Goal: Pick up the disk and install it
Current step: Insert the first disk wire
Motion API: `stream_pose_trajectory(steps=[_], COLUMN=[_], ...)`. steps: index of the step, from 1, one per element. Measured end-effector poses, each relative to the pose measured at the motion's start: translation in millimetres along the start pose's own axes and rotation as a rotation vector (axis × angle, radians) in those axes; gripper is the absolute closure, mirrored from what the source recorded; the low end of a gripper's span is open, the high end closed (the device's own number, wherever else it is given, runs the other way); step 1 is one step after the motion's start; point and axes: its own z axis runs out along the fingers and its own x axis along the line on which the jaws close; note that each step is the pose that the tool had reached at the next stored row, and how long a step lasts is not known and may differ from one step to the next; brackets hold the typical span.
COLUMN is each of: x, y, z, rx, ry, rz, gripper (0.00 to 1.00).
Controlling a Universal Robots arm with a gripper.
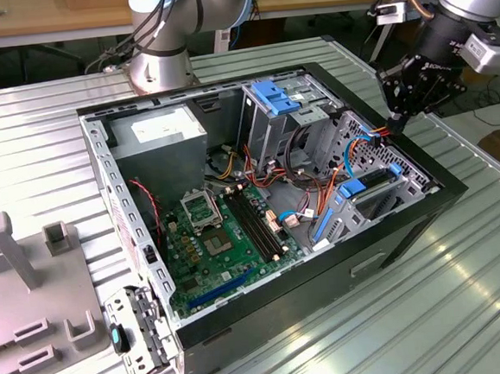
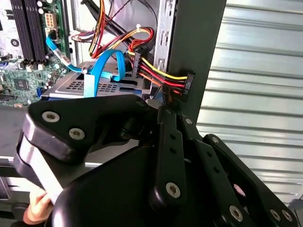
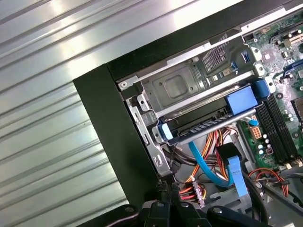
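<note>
The hand (image 1: 397, 123) is hovering over the computer case (image 1: 408, 218), right above the top edge of the case wall that lies toward the exterior view's right. It is closed on a power cable: in the second wrist view its two black fingers (image 2: 168, 137) are pressing together. In the first wrist view the hand (image 3: 168, 187) is pointing at the corner where the dark case wall is meeting the drive cage. In the second wrist view the hand (image 2: 174, 111) is sitting just beside a black power connector (image 2: 188, 84) that is carrying red, yellow and black wires inside that wall.

The disk (image 3: 208, 124) is lying inside the case, seated in the metal drive cage (image 3: 180, 87) next to that same wall, with its bright blue carrier framing the dark body. In the exterior view the disk (image 1: 373, 182) is showing between two blue carrier ends. A flat blue data cable (image 3: 208, 165) is looping out below it, deeper in the case.

Further into the case, the green motherboard (image 1: 228, 232) is covering the case floor, and a grey power supply (image 1: 159, 138) is sitting in the far corner. The case is resting on a ribbed metal bench (image 1: 466, 291), and grey fixture blocks (image 1: 12, 249) are standing beyond the case on the exterior view's left.
</note>
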Motion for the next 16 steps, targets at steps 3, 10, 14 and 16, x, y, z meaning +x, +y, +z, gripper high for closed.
stream_pose_trajectory(steps=[3, 10, 14, 16], x=[1.1, 2.6, 2.8, 2.8], y=[-1.0, -1.7, -1.7, -1.7], z=[-1.7, -2.9, -2.8, -2.8], rx=[-0.0029, -0.0028, -0.0023, -0.0003], ry=[0.0018, -0.0009, -0.0015, 0.0039], rz=[-0.006, -0.137, -0.203, -0.212], gripper=[0.89, 0.89, 0.89, 0.89])
